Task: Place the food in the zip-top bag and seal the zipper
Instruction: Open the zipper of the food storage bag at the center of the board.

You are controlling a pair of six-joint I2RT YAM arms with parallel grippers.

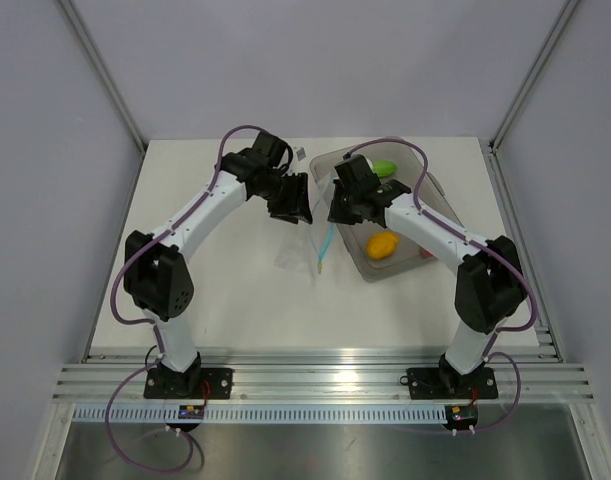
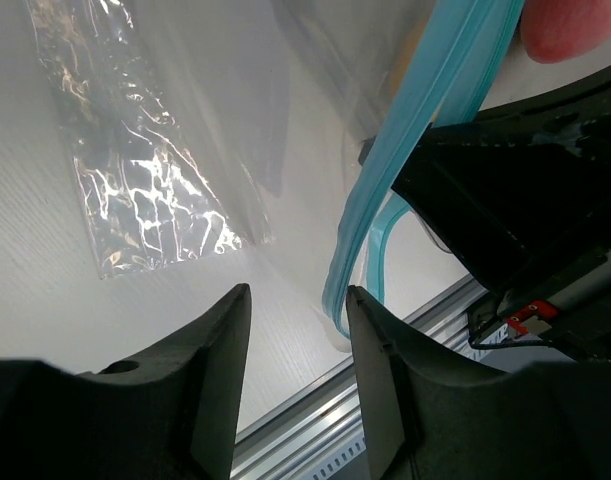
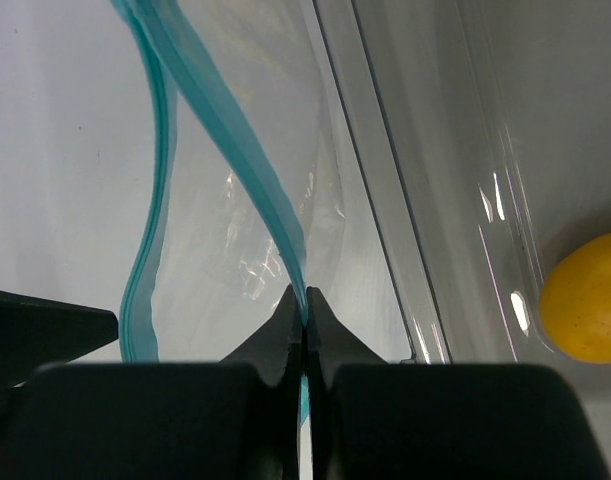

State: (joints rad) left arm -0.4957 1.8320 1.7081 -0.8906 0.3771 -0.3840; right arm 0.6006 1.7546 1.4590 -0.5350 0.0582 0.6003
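Note:
The clear zip-top bag (image 1: 300, 245) hangs crumpled between my two grippers, its lower part resting on the table. Its teal zipper (image 3: 235, 130) runs up into my right gripper (image 3: 306, 297), which is shut on one strip of it. My left gripper (image 2: 297, 300) is open, with one strip of the zipper (image 2: 405, 150) between its fingers. The zipper's two strips stand apart. In the grey tray (image 1: 440, 195) lie a yellow food piece (image 1: 382, 245), a green one (image 1: 384, 167) and a small red-pink one (image 1: 426, 256). The yellow piece (image 3: 590, 300) also shows beyond the tray wall.
The tray's clear wall (image 3: 425, 230) stands right beside the right gripper. An aluminium rail (image 1: 315, 375) runs along the table's near edge. A pink rounded shape (image 2: 570, 25) shows at the top right of the left wrist view, above the right arm's black housing (image 2: 515, 200).

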